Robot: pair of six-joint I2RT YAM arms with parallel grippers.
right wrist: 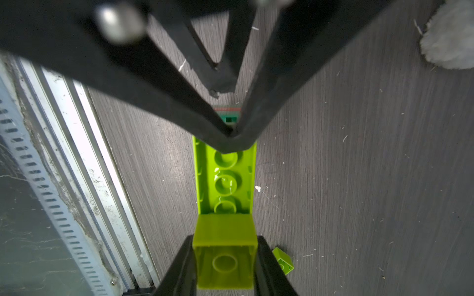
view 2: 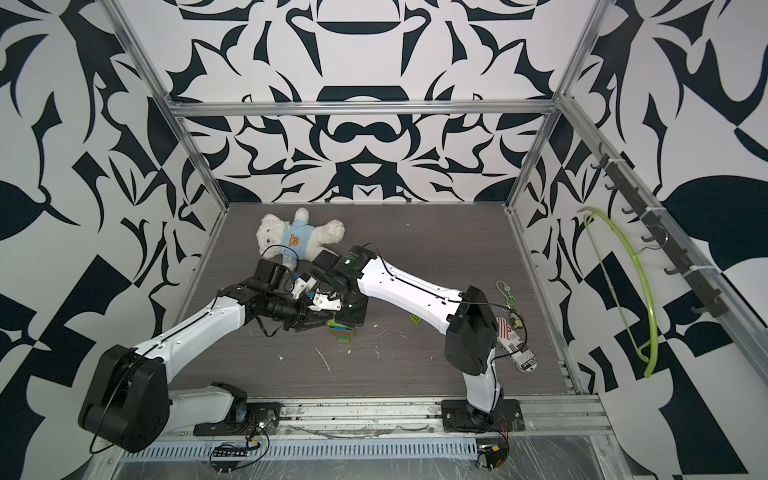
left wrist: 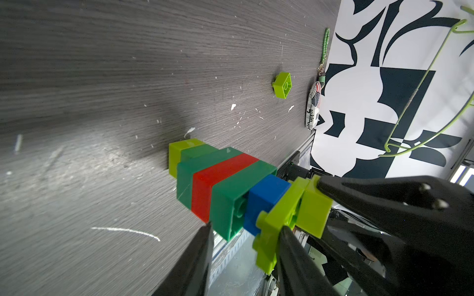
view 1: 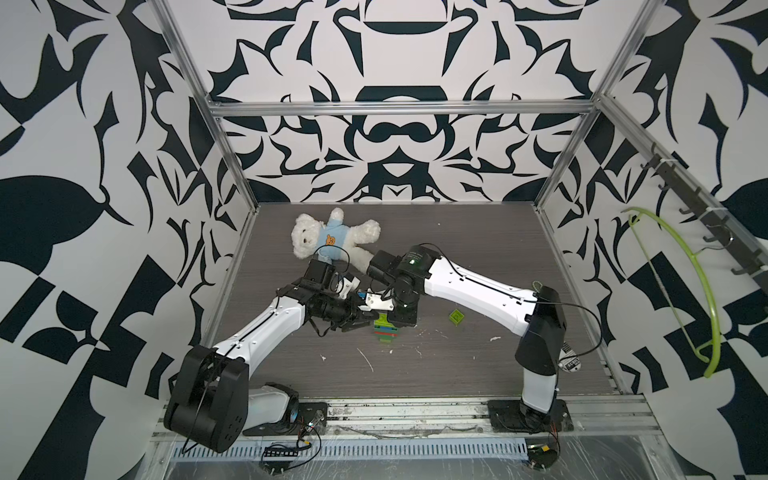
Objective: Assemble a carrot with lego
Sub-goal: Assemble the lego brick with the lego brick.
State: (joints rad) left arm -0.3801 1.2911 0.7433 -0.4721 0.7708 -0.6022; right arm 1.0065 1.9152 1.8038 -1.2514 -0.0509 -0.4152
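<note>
The carrot (left wrist: 225,189) stands tip-down near the middle of the counter (view 1: 457,374). My left tool (left wrist: 246,225), jaws narrowly parted, clamps its upper bricks from the side; my right tool (right wrist: 225,256), partly open, pinches the square lime brick (right wrist: 225,230) atop it.

Grey table (view 1: 457,374): teddy (view 1: 332,239), carrot (view 1: 386,330), loose brick (view 1: 457,318), keychain (view 2: 517,347).

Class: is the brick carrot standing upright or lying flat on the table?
Upright, upside down: the carrot rests its lime tip on the table; hollow undersides face up at the right wrist camera.
</note>
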